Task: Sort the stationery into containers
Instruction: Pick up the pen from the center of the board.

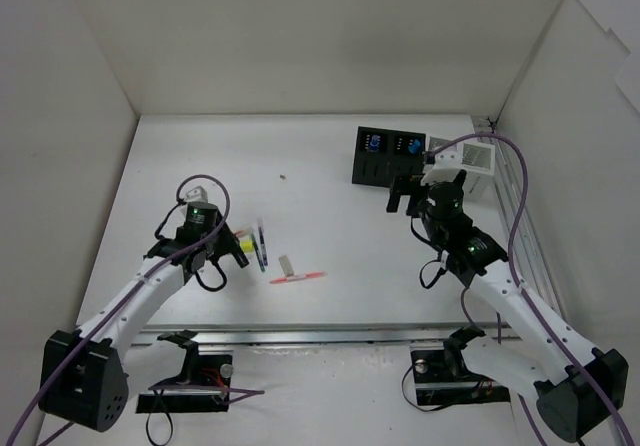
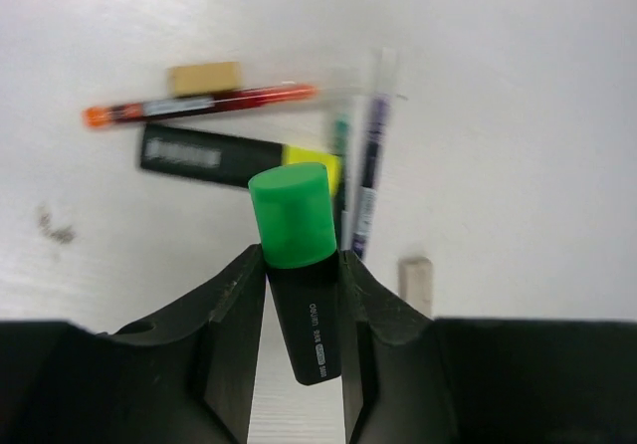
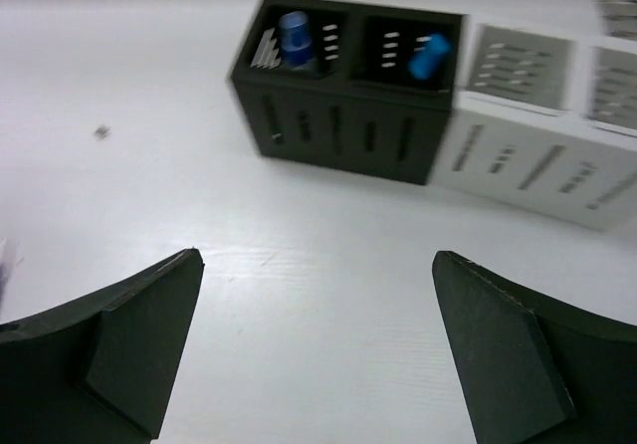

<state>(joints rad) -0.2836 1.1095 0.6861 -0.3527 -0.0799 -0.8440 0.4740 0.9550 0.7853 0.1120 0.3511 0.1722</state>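
My left gripper [image 1: 232,248] is shut on a black green-capped highlighter [image 2: 297,265], held just above the table; in the left wrist view the gripper [image 2: 302,300] has its jaws pressed on the highlighter's black body. Beyond it lie a yellow highlighter [image 2: 234,157], a thin red pen [image 2: 199,106], dark pens [image 2: 370,165] and a pale eraser [image 2: 204,78]. My right gripper [image 1: 404,194] is open and empty, facing the black two-compartment box [image 3: 343,135]. That box holds a blue-capped bottle [image 3: 294,38] on the left and a blue block [image 3: 430,56] on the right.
White perforated boxes [image 3: 537,170] stand right of the black box, by the right wall [image 1: 478,161]. In the top view the red pen [image 1: 298,278] and eraser [image 1: 286,264] lie mid-table. A small pale piece [image 2: 416,283] lies right of my left fingers.
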